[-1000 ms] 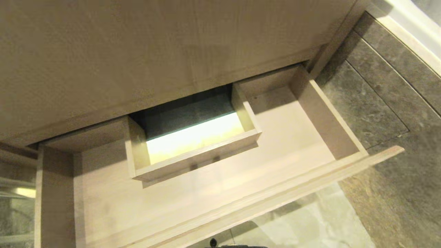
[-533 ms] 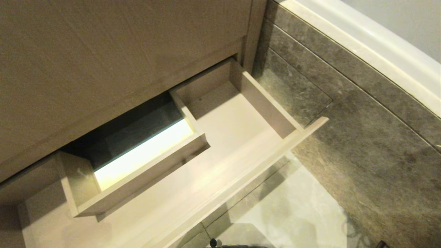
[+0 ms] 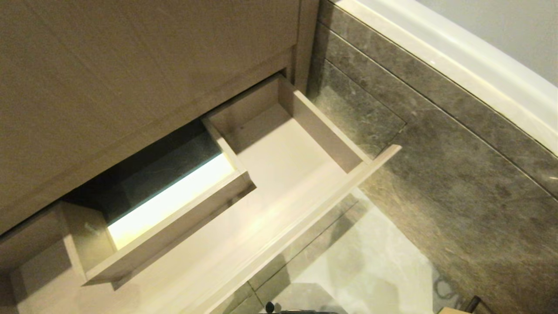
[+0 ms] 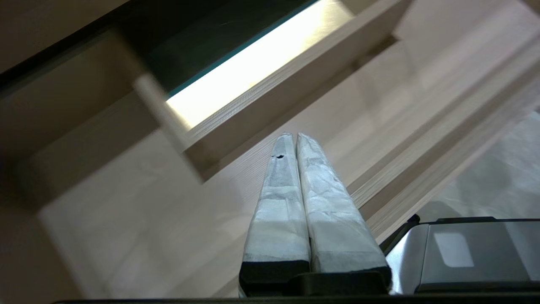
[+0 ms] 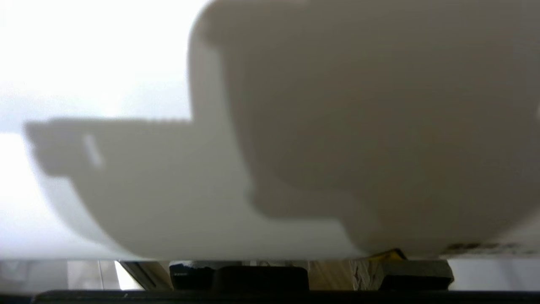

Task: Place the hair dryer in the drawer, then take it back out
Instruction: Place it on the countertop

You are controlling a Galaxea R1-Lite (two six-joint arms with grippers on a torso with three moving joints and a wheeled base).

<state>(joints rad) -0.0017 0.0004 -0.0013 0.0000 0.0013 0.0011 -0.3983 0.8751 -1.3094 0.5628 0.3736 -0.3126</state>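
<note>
Beside the grey tiled floor [image 3: 457, 183], the open drawer [image 3: 279, 174] is lying empty; the right claw [image 5: 312, 270], outside the head view, is pinching the hair dryer [image 5: 337, 126], while the left claw [image 4: 295, 141] is hanging pressed together above the drawer.

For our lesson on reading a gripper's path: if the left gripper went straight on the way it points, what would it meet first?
Probably the drawer's floor. The left gripper, shut and empty, points down at it; the boxed cut-out's front wall lies beyond. Depth is unclear.
</note>
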